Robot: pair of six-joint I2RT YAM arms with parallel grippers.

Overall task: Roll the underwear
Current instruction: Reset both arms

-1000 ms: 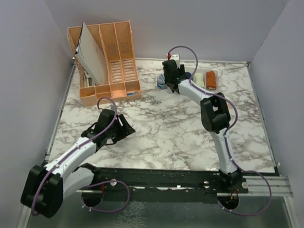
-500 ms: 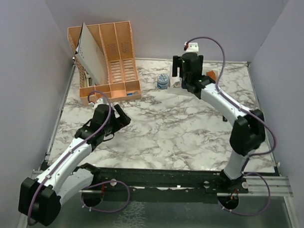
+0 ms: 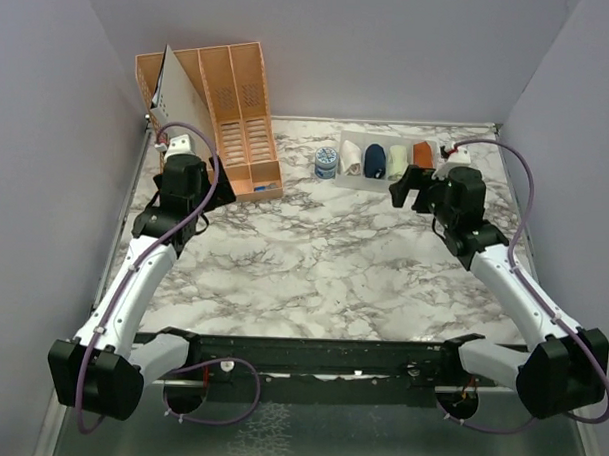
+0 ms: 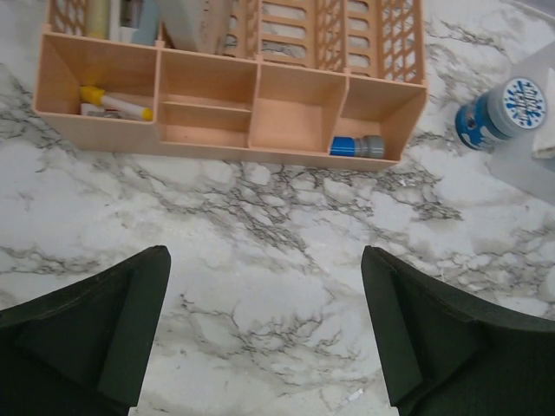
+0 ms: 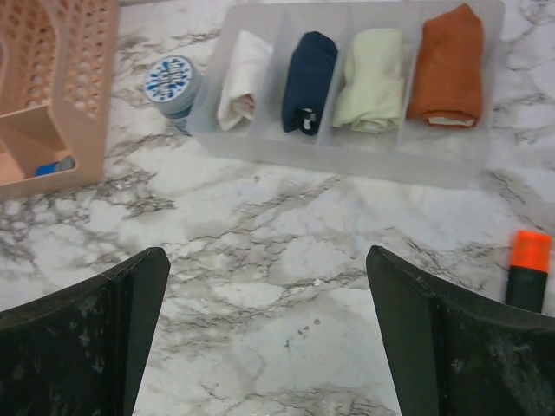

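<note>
Both underwear lie rolled in a clear divider tray (image 5: pixel 364 160) at the back of the table. The whitish-pink roll (image 5: pixel 243 80) fills the left slot and the navy roll (image 5: pixel 309 82) the slot beside it. A cream bundle (image 5: pixel 370 80) and a rust-orange bundle (image 5: pixel 447 65) fill the other two. In the top view the rolls show as white (image 3: pixel 350 158) and navy (image 3: pixel 374 160). My right gripper (image 5: pixel 264 256) is open and empty over bare marble, in front of the tray (image 3: pixel 411 189). My left gripper (image 4: pixel 264 251) is open and empty near the organizer (image 3: pixel 186 179).
An orange desk organizer (image 3: pixel 219 105) stands at the back left with a white panel (image 3: pixel 179 104) leaning in it. Its front compartments (image 4: pixel 260 113) hold a yellow marker (image 4: pixel 117 102) and a small blue item (image 4: pixel 357 146). A blue-lidded jar (image 5: pixel 172 82) stands left of the tray. An orange-capped marker (image 5: pixel 527 269) lies to the right.
My right arm has pulled back from the tray toward the right and near side, uncovering the rolls. My left arm has swung from the table's middle to the left, up to the organizer.
</note>
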